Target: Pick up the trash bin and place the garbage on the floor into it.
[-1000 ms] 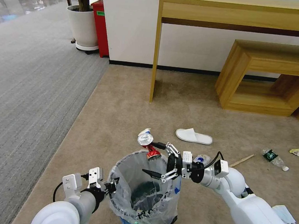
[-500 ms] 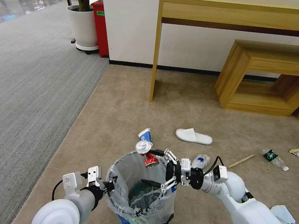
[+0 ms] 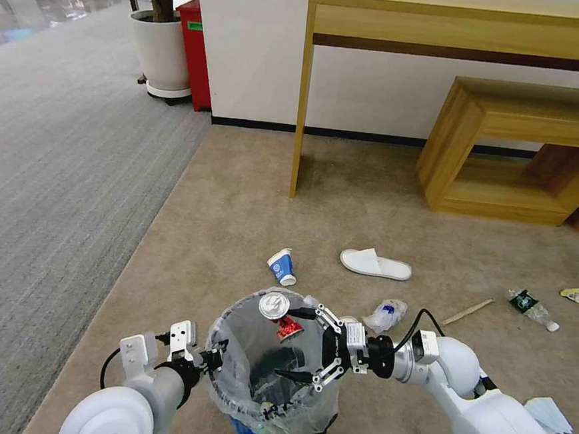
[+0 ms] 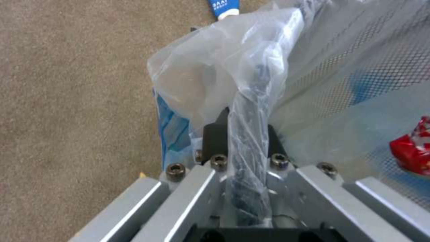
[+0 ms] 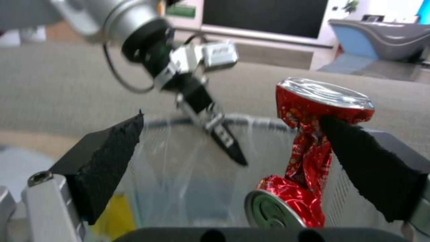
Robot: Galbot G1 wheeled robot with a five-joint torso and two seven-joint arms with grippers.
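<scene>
Your right pincer (image 3: 301, 343) gapes over the trash bin (image 3: 268, 402), crushed red can (image 3: 281, 317) against one finger; your left pincer (image 3: 215, 360) is clamped on its rim.

red crushed can (image 3: 283, 318), blue-white cup (image 3: 281, 267), beige floor (image 3: 250, 200)

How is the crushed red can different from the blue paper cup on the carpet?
The crushed red can is metal, dented in the middle and up in the air over the trash bin, beside one finger of the open right gripper. The blue paper cup keeps its shape and lies tipped over on the floor, untouched. Both are drink containers and litter.
</scene>
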